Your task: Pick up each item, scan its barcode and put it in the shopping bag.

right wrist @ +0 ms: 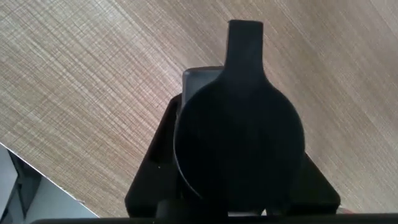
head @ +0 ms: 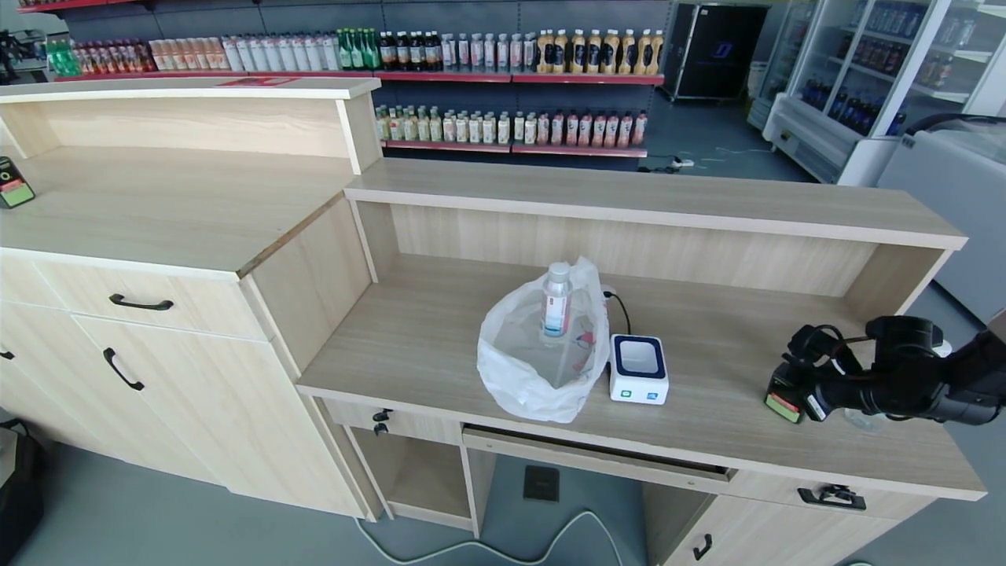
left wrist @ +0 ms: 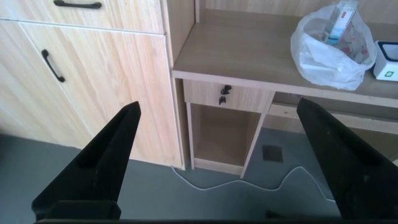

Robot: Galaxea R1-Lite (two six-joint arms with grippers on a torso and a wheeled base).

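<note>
Bottle (head: 556,303) stands upright in the bag (head: 519,369) at frame centre, scanner (head: 638,368) just right of it, while the left gripper (left wrist: 219,104) is spread wide over the floor (left wrist: 205,196) and the right gripper (head: 792,395), over the desk (head: 731,354) at the right edge, is partly open.

wooden counter (head: 409,338), drink shelves (head: 511,77), fridge (head: 853,94)
</note>
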